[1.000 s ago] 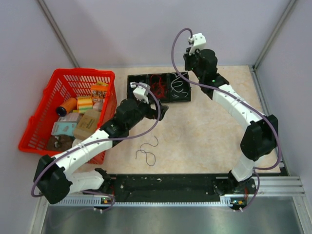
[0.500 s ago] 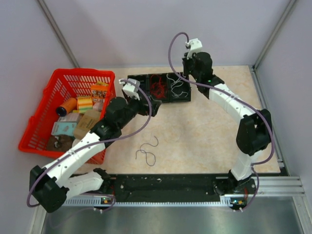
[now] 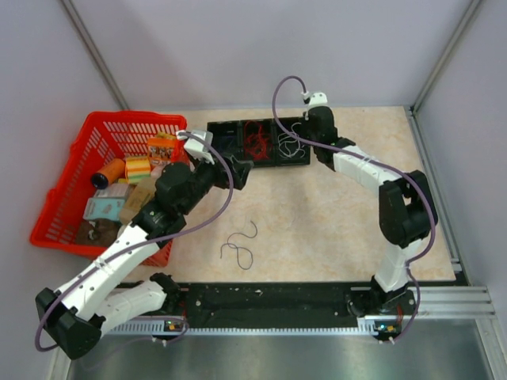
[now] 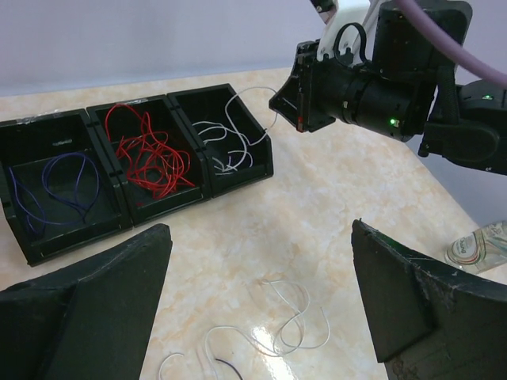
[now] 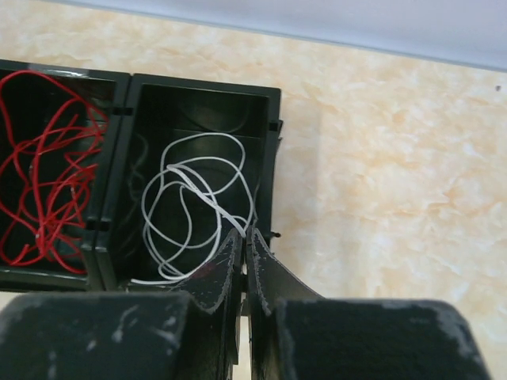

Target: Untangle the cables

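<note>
Currently the right gripper (image 5: 244, 237) pinches a white cable (image 5: 204, 198) over the black tray (image 5: 271, 158)'s end compartment; the left gripper (image 4: 260, 233) hangs wide apart, empty.

Red basket (image 3: 63, 186) noted at left of the top view, filled with small boxes and an orange roll (image 3: 108, 172). Black three-bin tray (image 4: 238, 178) set at upper centre, on beige marbled bench (image 3: 333, 222).

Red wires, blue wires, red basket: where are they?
red wires (image 4: 150, 154), left wrist view, middle of the bunch
blue wires (image 4: 59, 180), left wrist view, middle of the loops
red basket (image 3: 65, 184), top view, left wall
</note>
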Robot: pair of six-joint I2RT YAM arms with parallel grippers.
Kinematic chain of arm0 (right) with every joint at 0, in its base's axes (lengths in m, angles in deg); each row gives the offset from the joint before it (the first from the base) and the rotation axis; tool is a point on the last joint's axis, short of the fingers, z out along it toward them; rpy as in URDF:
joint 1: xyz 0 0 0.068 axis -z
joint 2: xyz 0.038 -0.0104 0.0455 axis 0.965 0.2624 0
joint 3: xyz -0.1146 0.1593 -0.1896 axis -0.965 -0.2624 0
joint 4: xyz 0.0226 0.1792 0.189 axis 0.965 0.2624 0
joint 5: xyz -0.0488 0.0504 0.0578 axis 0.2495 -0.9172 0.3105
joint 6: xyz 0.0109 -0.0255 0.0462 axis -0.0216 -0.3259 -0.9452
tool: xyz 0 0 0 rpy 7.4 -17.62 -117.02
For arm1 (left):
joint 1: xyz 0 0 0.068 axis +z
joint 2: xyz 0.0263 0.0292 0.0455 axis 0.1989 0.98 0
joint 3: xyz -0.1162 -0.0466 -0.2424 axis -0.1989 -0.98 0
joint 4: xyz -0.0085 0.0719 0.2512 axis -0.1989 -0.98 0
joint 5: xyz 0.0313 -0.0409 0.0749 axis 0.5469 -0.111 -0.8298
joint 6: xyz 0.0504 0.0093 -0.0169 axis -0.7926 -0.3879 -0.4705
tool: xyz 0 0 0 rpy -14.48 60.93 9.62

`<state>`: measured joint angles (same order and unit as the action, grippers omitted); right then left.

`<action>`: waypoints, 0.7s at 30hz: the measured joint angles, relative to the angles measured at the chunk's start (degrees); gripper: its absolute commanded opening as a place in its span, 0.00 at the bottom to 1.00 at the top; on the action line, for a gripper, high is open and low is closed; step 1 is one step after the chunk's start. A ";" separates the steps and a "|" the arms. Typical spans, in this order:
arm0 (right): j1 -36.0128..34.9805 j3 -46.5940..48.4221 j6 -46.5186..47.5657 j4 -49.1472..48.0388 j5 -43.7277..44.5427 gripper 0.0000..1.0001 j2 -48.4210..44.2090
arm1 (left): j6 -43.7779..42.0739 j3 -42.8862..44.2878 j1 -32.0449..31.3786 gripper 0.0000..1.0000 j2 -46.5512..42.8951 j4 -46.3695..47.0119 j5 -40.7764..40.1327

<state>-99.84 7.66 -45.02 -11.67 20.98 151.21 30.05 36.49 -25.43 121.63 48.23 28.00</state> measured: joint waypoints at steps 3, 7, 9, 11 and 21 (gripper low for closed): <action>0.04 -0.28 1.38 0.04 1.60 0.00 -0.02 | 0.26 -0.35 0.00 0.99 -1.49 -0.42 -0.04; 0.07 0.11 2.19 0.68 -1.86 0.00 0.35 | 0.96 -0.98 0.00 0.99 -2.67 -0.87 -0.02; 0.07 1.64 1.66 1.27 -4.11 0.00 1.81 | 1.31 -1.11 0.00 0.99 -2.78 -1.05 -0.04; 0.07 3.32 0.63 1.27 -6.12 0.02 3.85 | 1.46 -1.18 0.00 0.99 -2.75 -1.29 -0.09; 0.07 11.61 -5.86 13.60 -9.27 0.74 9.57 | 1.66 -1.03 0.11 0.99 -1.33 -4.22 -0.74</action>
<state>-99.78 19.26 -50.88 1.93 11.71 160.78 31.72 35.47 -25.33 120.29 44.01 27.25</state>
